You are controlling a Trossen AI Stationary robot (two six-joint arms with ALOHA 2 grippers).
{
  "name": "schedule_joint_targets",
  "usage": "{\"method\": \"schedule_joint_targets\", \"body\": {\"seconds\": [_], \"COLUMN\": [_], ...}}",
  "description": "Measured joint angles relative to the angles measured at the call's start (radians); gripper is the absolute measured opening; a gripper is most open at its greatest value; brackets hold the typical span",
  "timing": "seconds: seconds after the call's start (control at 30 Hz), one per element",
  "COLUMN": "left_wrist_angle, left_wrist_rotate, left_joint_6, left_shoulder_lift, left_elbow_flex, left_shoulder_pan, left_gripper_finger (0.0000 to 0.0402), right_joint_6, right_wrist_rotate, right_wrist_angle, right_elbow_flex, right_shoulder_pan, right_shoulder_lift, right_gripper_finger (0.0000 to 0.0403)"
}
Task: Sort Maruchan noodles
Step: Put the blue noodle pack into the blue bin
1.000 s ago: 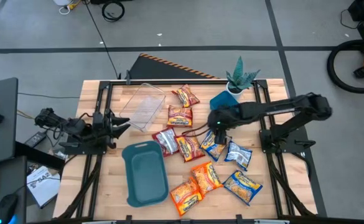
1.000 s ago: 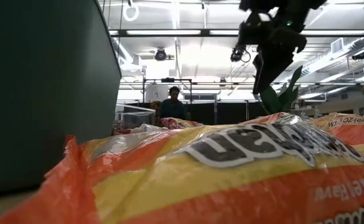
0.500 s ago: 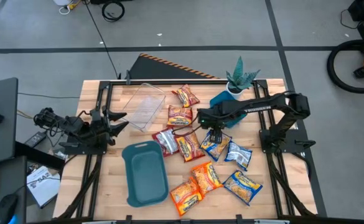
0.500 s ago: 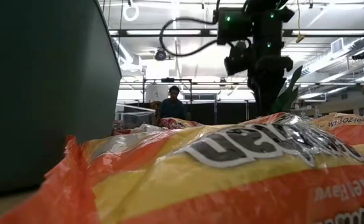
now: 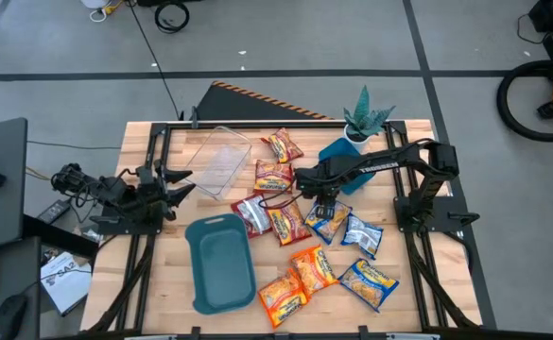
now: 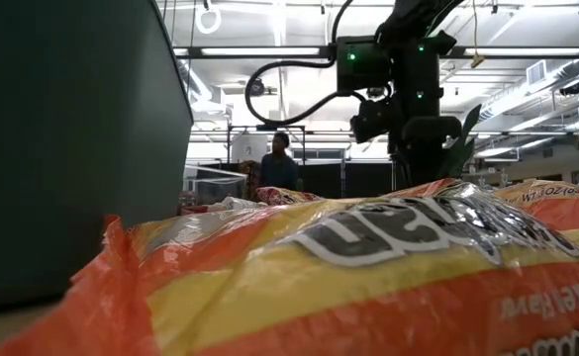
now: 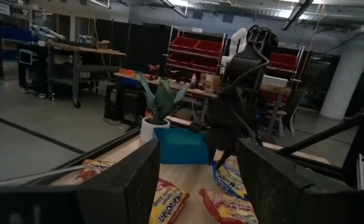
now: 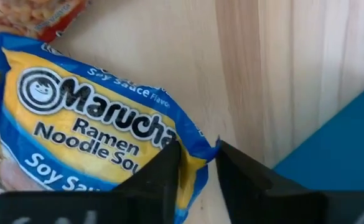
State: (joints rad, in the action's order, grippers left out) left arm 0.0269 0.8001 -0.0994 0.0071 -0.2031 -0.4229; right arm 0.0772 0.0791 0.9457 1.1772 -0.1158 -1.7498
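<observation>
Several Maruchan packets lie flat on the wooden table: red ones point(image 5: 273, 177), orange ones point(image 5: 312, 267) and blue-and-yellow ones point(image 5: 361, 234). My right gripper point(image 5: 320, 200) is low over the middle of the table, closing on the far end of a blue-and-yellow soy sauce packet point(image 5: 329, 221), which also shows in the right wrist view point(image 8: 88, 124). My left gripper point(image 5: 178, 187) is open and empty at the table's left edge, next to the clear bin point(image 5: 217, 162). My right gripper is closing around the packet's blue sealed edge at a corner point(image 8: 200, 148) between its two fingers point(image 8: 163, 177). The fingers come from above, pointing down. The packet lies flat on the table.
A teal tray point(image 5: 221, 263) lies near the front left. A second teal tray point(image 5: 337, 151) and a potted plant point(image 5: 366, 118) stand at the far right, just behind my right arm. A person stands in the room far beyond the table point(image 6: 279, 168).
My right gripper has gone down onto the far end of the blue-and-yellow packet. The packets have stayed where they were.
</observation>
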Motion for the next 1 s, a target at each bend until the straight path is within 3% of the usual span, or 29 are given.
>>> {"method": "schedule_joint_targets", "body": {"seconds": [0.27, 0.7, 1.0], "left_wrist_angle": [-0.019, -0.02, -0.012], "left_wrist_rotate": [0.004, -0.008, -0.008], "left_joint_6": [0.01, -0.046, -0.044], "left_shoulder_lift": [0.0, 0.0, 0.0], "left_elbow_flex": [0.0, 0.0, 0.0], "left_shoulder_pan": [0.0, 0.0, 0.0], "left_gripper_finger": [0.0217, 0.0217, 0.0217], "right_joint_6": [-0.025, -0.054, -0.059], "right_wrist_rotate": [-0.002, -0.028, 0.004], "right_wrist_angle": [0.004, 0.109, 0.117], "right_elbow_flex": [0.0, 0.071, 0.1], "right_shoulder_pan": [-0.012, -0.029, -0.08], "right_shoulder_lift": [0.013, 0.074, 0.236], "right_gripper_finger": [0.0009, 0.0009, 0.0007]}}
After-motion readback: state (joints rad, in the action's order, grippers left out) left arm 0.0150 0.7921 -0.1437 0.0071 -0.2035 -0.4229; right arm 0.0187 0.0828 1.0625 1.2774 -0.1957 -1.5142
